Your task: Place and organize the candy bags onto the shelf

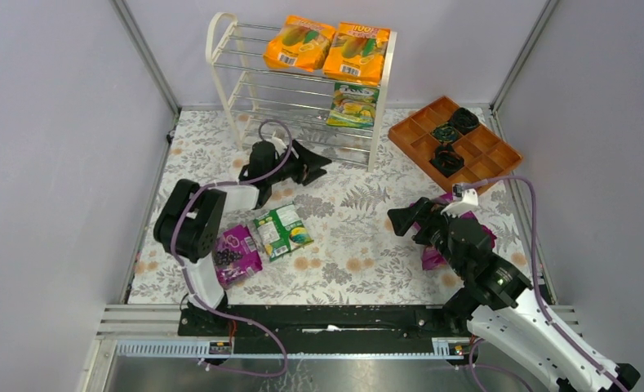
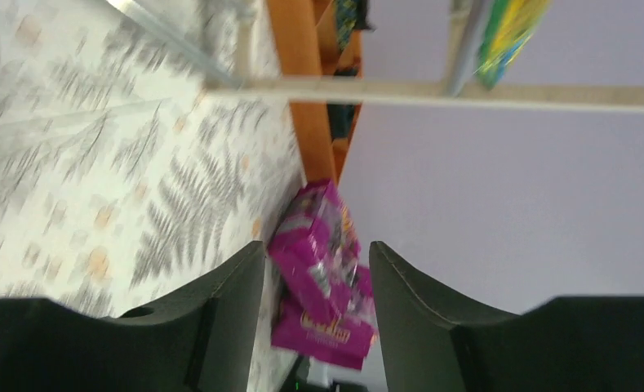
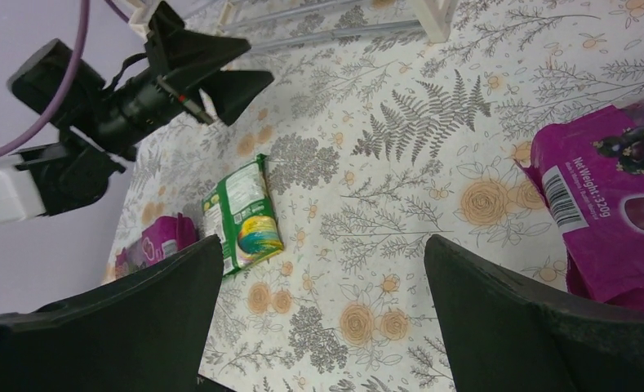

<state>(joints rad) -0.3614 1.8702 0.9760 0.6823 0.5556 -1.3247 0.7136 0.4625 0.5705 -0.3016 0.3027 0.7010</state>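
Note:
The shelf [image 1: 302, 82] stands at the back of the table. Two orange candy bags [image 1: 299, 42] [image 1: 357, 51] lie on its top tier, and a green-yellow bag [image 1: 353, 106] sits on the middle tier at the right. My left gripper [image 1: 322, 167] is open and empty just in front of the shelf's bottom tier. My right gripper [image 1: 396, 219] is open and empty above the table. A purple bag [image 1: 434, 255] lies under my right arm, also in the right wrist view [image 3: 612, 204]. A green bag [image 1: 282, 231] and a purple bag [image 1: 237, 255] lie by the left arm's base.
An orange compartmented tray [image 1: 498, 151] with black round objects [image 1: 447, 158] sits at the back right. The left wrist view shows the shelf frame [image 2: 433, 94], the tray [image 2: 302, 82] and purple bags [image 2: 318, 269] far beyond the open fingers. Grey walls enclose the table.

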